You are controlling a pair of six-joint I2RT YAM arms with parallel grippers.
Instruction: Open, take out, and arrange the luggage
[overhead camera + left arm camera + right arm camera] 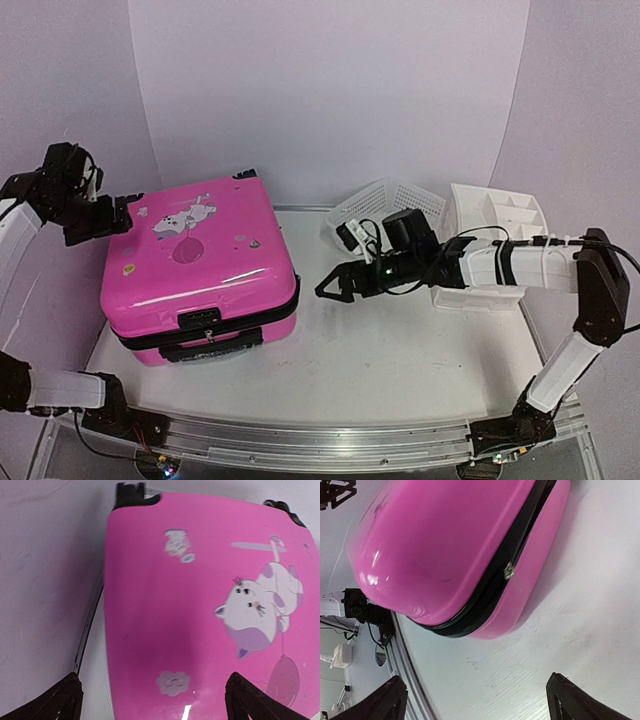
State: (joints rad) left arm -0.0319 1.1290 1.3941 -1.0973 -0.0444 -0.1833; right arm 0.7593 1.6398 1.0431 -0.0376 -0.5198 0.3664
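Luggage (200, 265) lies closed, left gripper (128, 212) and right gripper (333, 287) both wide open, empty; right should pinch the zipper pull (508, 571) squarely.

Left arm (75, 207), right arm (500, 265): jaws wide

The luggage (200, 265) is a hot-pink hard-shell case lying flat on the left part of the bench (400, 350), broad face up. That face bears a white cartoon cat, a balloon shape and a few small stickers. A black zipper band runs round its middle, with the lid down. A black handle sits on the near side, and black wheels show at the far edge.
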